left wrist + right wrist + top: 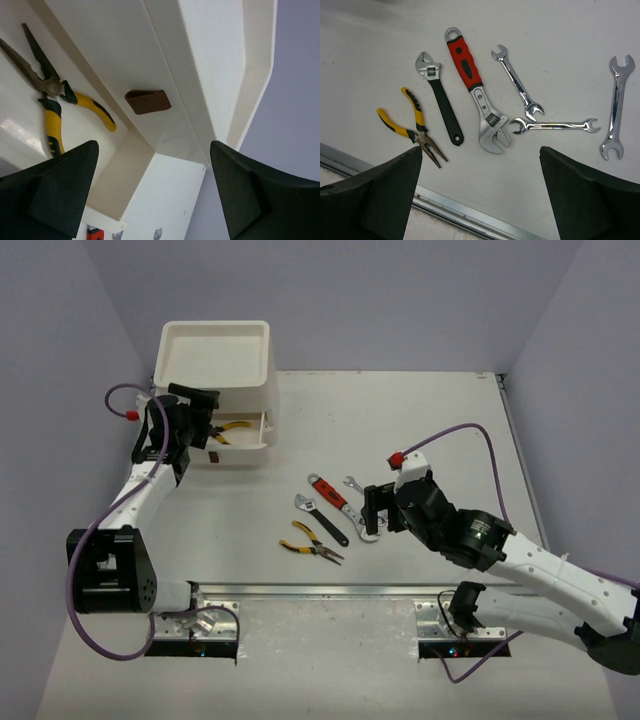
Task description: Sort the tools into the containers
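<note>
A: Where are the tools?

B: One pliers [51,95] lies in the open drawer [127,160] of the box [268,360]. The others are out on the counter [370,60], well apart from the box.

A: Count them.

B: On the counter there is one loose pliers [415,132], one black wrench [442,107], one red wrench [477,97] and three silver wrenches [518,84] [555,125] [616,107]. That is six out and one in.

A: And the hands?

B: The left hand [152,185] is at the drawer, released and empty. The right hand [481,190] hangs over the counter tools, also released and empty.

A: What could go wrong?

B: The silver wrenches are thin and flat, so the fingers may skid off them. One lies just beside the red wrench's head and another silver one, so a grasp there may drag a neighbour along. The left hand is close enough to knock the drawer.
</note>
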### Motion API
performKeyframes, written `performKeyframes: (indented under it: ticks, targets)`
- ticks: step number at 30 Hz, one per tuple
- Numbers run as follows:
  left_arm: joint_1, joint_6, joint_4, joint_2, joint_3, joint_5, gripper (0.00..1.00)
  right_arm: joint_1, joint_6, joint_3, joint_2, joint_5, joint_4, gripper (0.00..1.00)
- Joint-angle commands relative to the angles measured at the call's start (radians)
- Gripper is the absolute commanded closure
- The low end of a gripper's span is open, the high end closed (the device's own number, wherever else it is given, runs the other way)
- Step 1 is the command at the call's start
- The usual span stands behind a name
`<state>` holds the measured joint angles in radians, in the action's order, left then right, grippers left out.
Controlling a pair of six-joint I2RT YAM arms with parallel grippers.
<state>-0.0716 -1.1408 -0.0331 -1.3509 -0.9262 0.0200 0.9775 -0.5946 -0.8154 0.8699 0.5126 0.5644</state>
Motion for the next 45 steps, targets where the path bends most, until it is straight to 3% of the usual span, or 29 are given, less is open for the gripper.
performKeyframes:
  ticks: [1, 6, 10, 12, 17, 19, 23, 28, 31, 35, 37, 45]
  targets:
    - [-0.012, 0.019, -0.019, 0.080, -0.079, -0.007, 0.06, 0.000, 0.025, -0.040, 0.045, -0.044, -0.006, 0.01]
    - [-0.020, 0.130, 0.007, 0.172, -0.117, -0.050, 0.00, 0.000, 0.080, -0.071, 0.137, -0.166, -0.034, 0.01]
    - [-0.019, 0.318, 0.142, 0.305, -0.136, -0.140, 0.00, 0.003, 0.178, -0.147, 0.378, -0.392, -0.023, 0.06]
    - [-0.019, 0.409, 0.199, 0.378, -0.103, -0.149, 0.00, 0.006, 0.210, -0.200, 0.460, -0.431, -0.016, 0.11]
    - [-0.019, 0.554, 0.307, 0.596, 0.067, -0.138, 0.00, 0.010, 0.231, -0.339, 0.741, -0.431, -0.036, 0.30]
    - [-0.019, 0.623, 0.309, 0.663, 0.125, -0.137, 0.00, 0.010, 0.235, -0.405, 0.845, -0.431, -0.047, 0.32]
    - [-0.019, 0.693, 0.406, 0.655, 0.148, -0.118, 0.00, 0.012, 0.247, -0.513, 1.014, -0.411, -0.051, 0.39]
    - [-0.019, 0.722, 0.395, 0.686, 0.173, -0.179, 0.00, 0.011, 0.253, -0.589, 1.154, -0.412, -0.026, 0.50]
    - [-0.018, 0.732, 0.392, 0.697, 0.180, -0.165, 0.00, 0.011, 0.263, -0.590, 1.193, -0.405, -0.034, 0.57]
    - [-0.019, 0.734, 0.390, 0.704, 0.181, -0.174, 0.00, 0.011, 0.271, -0.590, 1.232, -0.426, -0.024, 0.86]
    - [-0.019, 0.734, 0.385, 0.701, 0.181, -0.191, 0.00, 0.012, 0.262, -0.582, 1.227, -0.430, -0.027, 0.95]
    - [-0.019, 0.732, 0.339, 0.681, 0.212, -0.406, 0.00, 0.004, 0.176, -0.530, 0.956, -0.327, -0.057, 1.00]
